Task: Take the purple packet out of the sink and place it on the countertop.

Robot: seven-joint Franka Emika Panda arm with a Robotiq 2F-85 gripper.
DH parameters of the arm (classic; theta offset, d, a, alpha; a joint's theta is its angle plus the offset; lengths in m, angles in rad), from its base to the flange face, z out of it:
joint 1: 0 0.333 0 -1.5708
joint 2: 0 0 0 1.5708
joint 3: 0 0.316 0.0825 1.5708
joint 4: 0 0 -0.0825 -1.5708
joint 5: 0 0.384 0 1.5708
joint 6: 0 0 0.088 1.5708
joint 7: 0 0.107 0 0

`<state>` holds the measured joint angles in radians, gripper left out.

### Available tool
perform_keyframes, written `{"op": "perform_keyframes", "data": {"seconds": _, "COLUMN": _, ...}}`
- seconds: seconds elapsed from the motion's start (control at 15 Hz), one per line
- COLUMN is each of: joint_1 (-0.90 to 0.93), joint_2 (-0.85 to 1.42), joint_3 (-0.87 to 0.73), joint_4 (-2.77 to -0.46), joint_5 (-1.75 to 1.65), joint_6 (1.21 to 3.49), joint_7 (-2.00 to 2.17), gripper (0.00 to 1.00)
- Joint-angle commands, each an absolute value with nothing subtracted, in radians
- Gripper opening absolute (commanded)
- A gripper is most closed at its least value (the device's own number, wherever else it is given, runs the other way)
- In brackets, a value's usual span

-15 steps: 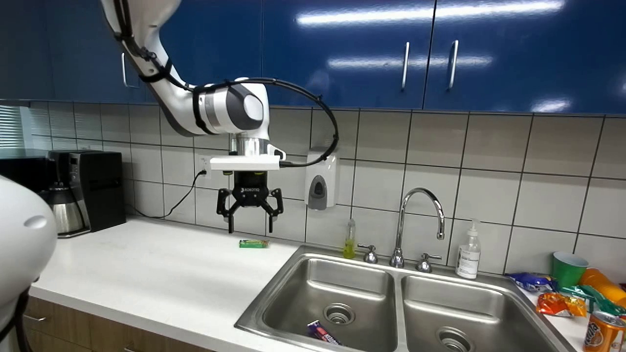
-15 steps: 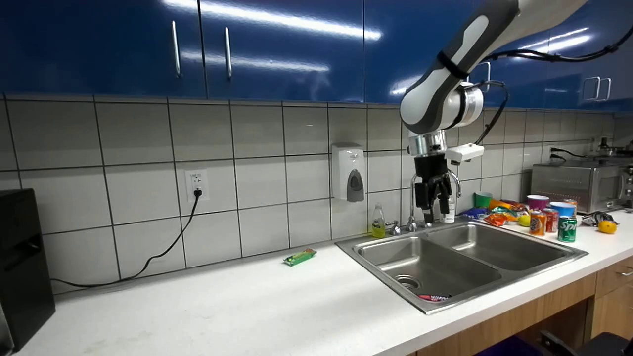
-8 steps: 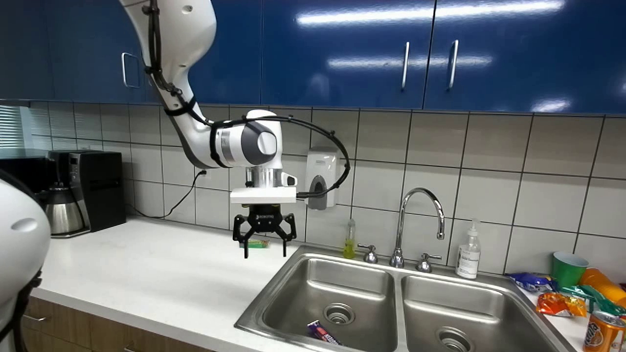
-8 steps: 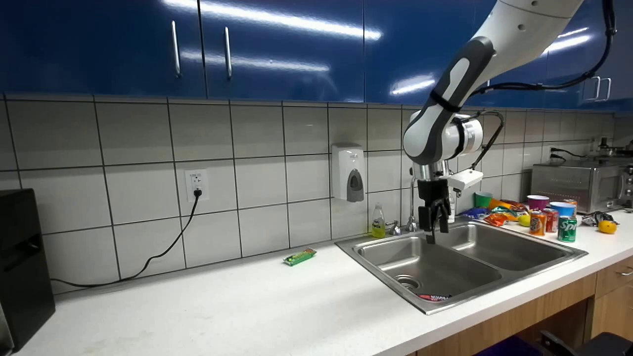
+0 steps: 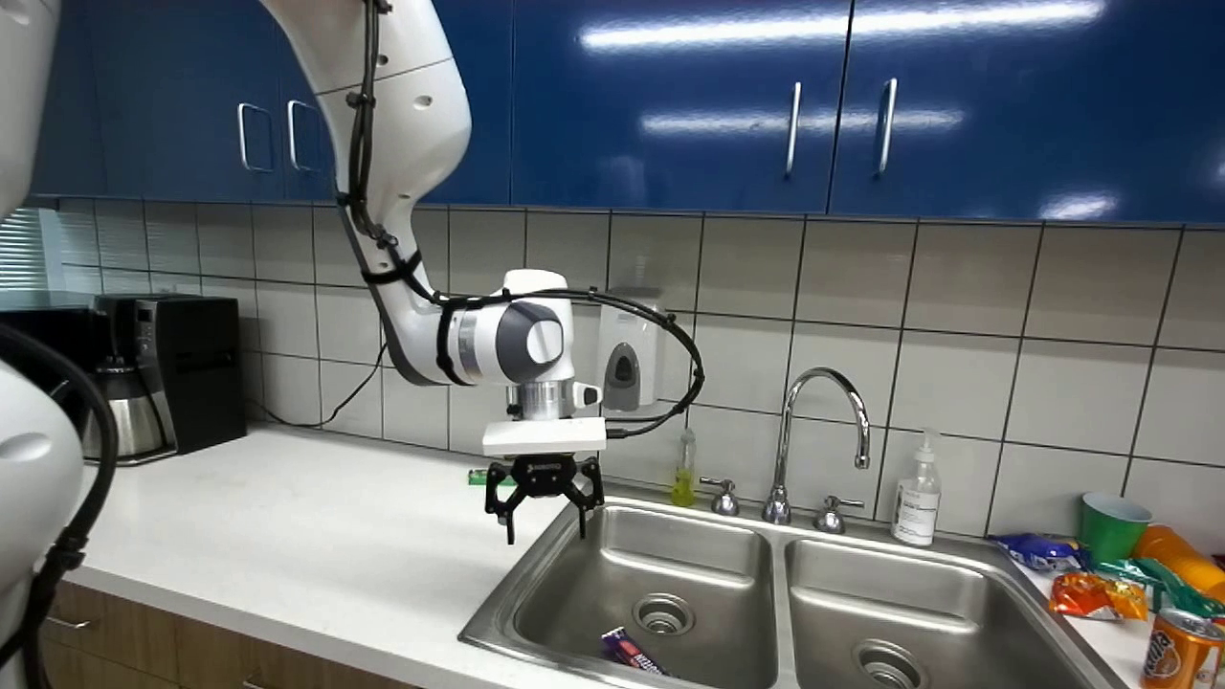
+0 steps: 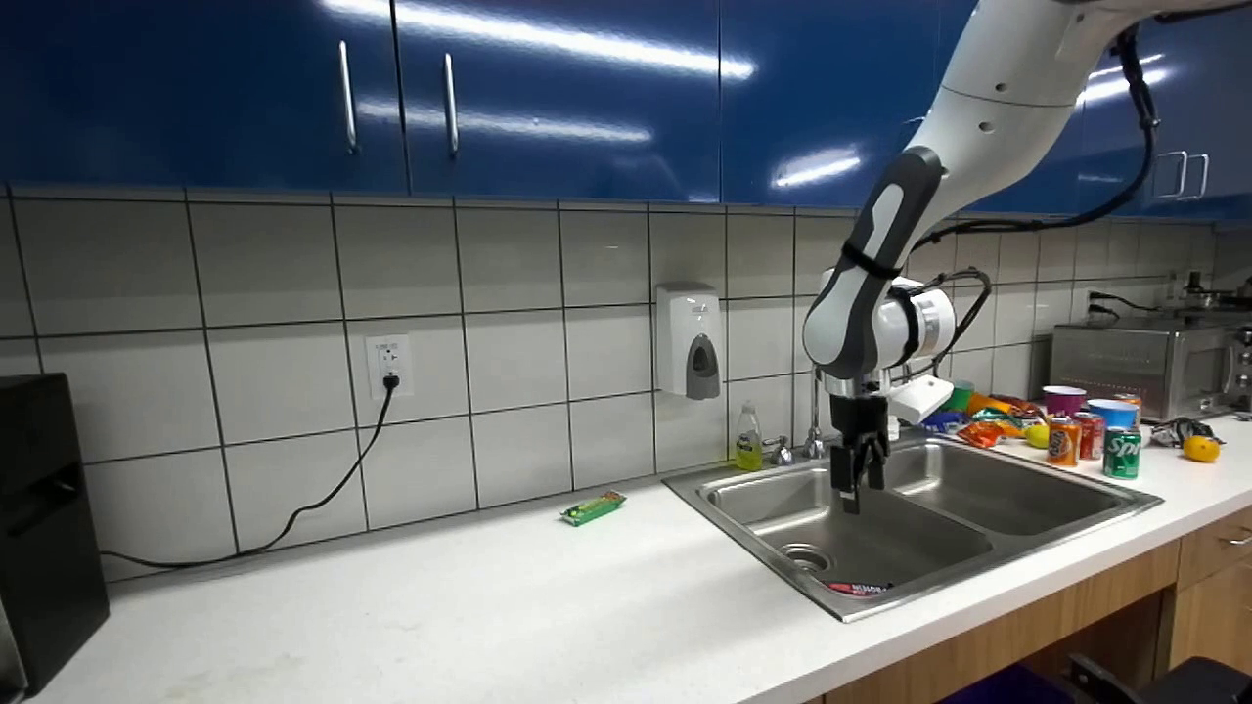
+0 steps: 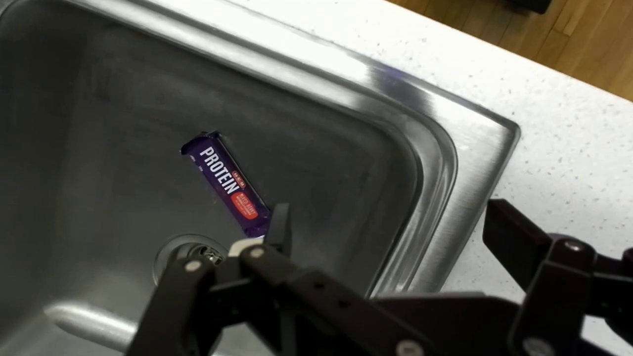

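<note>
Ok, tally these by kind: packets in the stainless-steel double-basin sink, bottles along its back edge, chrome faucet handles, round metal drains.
Packets in the sink: 1, flat dark-purple packet with red patch
Bottles: 2, clear bottle of yellow-green liquid and clear pump bottle with white label
Chrome faucet handles: 2
Round metal drains: 2
Total: 7

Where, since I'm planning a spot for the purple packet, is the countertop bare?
The widest free patch of countertop lies between the black appliance and the sink, in front of the green packet. A narrower strip runs between the sink and the countertop's front edge. Past the sink's other end it is crowded: cans, cups, snack packs.
</note>
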<state>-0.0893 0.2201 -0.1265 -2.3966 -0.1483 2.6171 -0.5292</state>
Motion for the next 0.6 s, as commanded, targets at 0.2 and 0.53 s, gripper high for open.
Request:
{"op": "perform_keyframes", "data": {"seconds": 0.2, "joint_1": -0.171, "joint_2": 0.401, "joint_3": -0.052, "joint_4": -2.295, "joint_5": -0.136, "joint_6": 2.707, "joint_7": -0.593, "gripper": 1.0}}
{"op": "perform_keyframes", "data": {"seconds": 0.53, "joint_1": -0.199, "joint_2": 0.519, "joint_3": -0.032, "joint_4": -2.219, "joint_5": -0.165, "joint_6": 2.741, "joint_7": -0.582, "gripper": 1.0}}
